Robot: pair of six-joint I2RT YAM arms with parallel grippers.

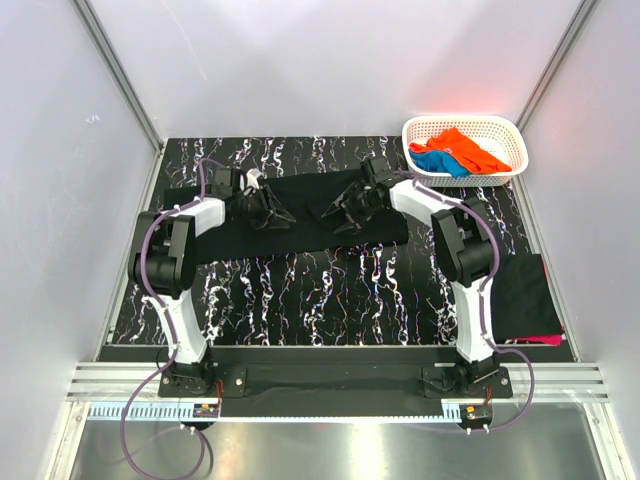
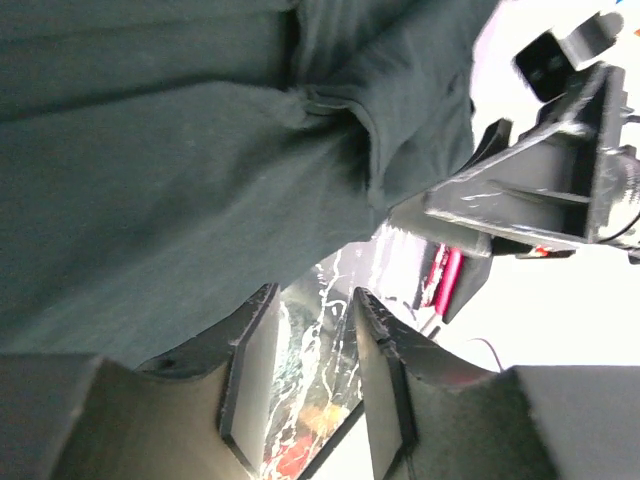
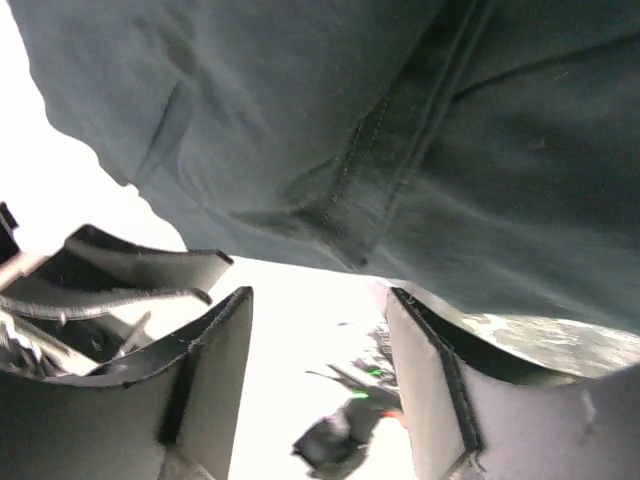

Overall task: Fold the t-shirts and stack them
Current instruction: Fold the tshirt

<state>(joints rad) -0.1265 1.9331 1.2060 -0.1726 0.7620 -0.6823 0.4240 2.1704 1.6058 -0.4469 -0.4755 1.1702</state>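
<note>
We see the large black t-shirt [image 1: 305,228] spread flat across the tabletop [image 1: 300,295], left gripper [image 1: 268,213] and right gripper [image 1: 340,216] low over it, both open and empty; orange t-shirt [image 1: 455,140] in the basket [image 1: 465,124]

Overhead looks down — wrists close, sharing black t-shirt [image 1: 305,202].

I count five shirts: big black shirt [image 1: 310,195], folded black shirt [image 1: 525,295], orange shirt [image 1: 460,143], blue shirt [image 1: 445,163], pink shirt [image 1: 540,341]. One white basket [image 1: 461,122]. Two claws: left claw [image 1: 268,213], right claw [image 1: 345,212].
</note>
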